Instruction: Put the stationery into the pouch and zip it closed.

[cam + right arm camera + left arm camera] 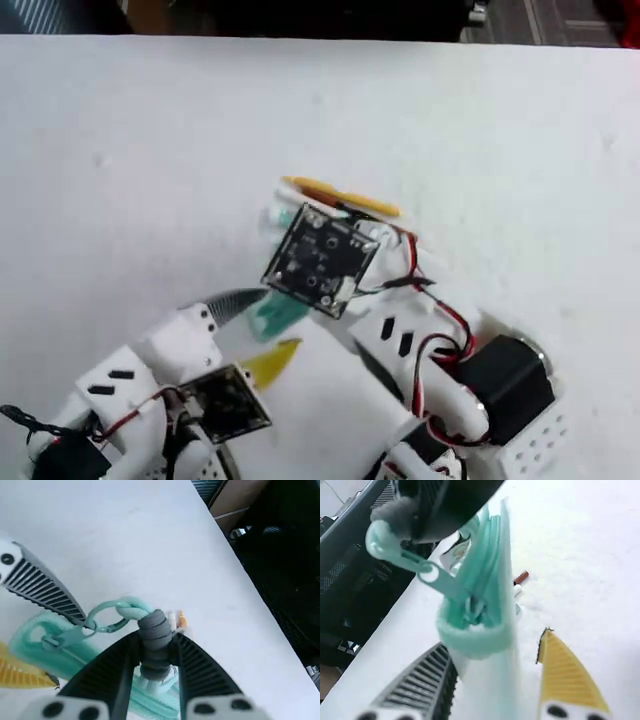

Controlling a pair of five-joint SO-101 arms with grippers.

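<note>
pouch (492,590) on edge, lengthwise from open left hand (280,320) astride its end to right hand (157,642) pinching grey cord (153,621).

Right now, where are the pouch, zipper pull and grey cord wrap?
pouch (495,565): left wrist view, mint-green side.
zipper pull (410,560): left wrist view, tab's stem.
grey cord wrap (155,635): right wrist view, its middle.

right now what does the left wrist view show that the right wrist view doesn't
Only left wrist: black mesh past the table edge. Only right wrist: a brown board off the table, and the right gripper clamping the grey tab between two fingers. Both: pouch, zip pull, grey tab, left gripper either side of the pouch.
</note>
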